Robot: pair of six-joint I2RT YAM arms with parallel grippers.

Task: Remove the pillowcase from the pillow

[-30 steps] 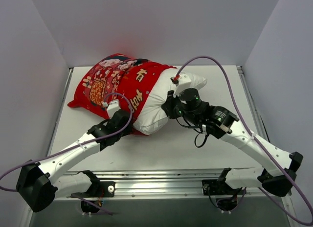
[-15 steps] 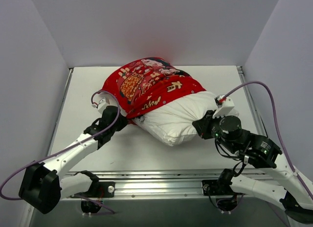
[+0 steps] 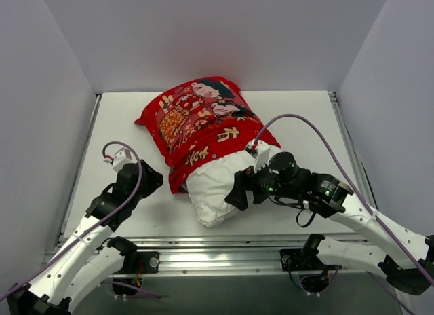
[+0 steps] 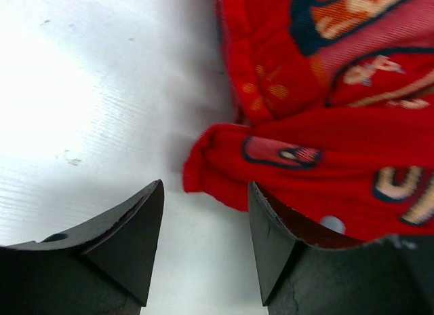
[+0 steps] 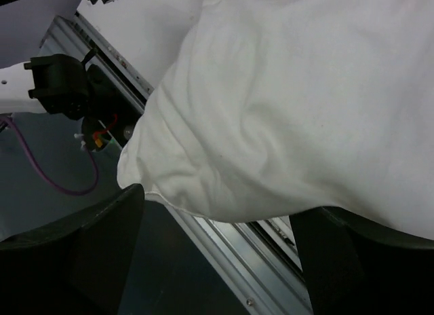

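- Two robot arms work a bright red pillowcase (image 3: 196, 121) that covers the far part of a plump white pillow (image 3: 211, 186). The pillow lies slantwise mid-bench, its bare white end pointing toward the arms.
- The left gripper (image 4: 205, 193) hovers low over the bench (image 3: 298, 118) with its jaws parted and nothing between them. A bunched corner of the red hem lies just beyond its fingertips.
- The right gripper (image 3: 237, 191) sits at the exposed white end with its jaws spread wide and the cushion bulging at their mouth. No firm pinch shows in the wrist view.
- Judged from the top view, roughly a third of the pillow is out. The cover's open edge lies crumpled across its middle.
- Risk one: if the left jaws close short of the corner, they would nip only a thin fold. That fold could slip free under a pull, leaving the cover where it is.
- Risk two: without a solid hold on the cushion, a tug on the fabric would likely drag pillow and cover together.
- Risk three: the white end lies near the bench's front edge and its metal rail (image 3: 224, 250). More pulling that way could tip it off.
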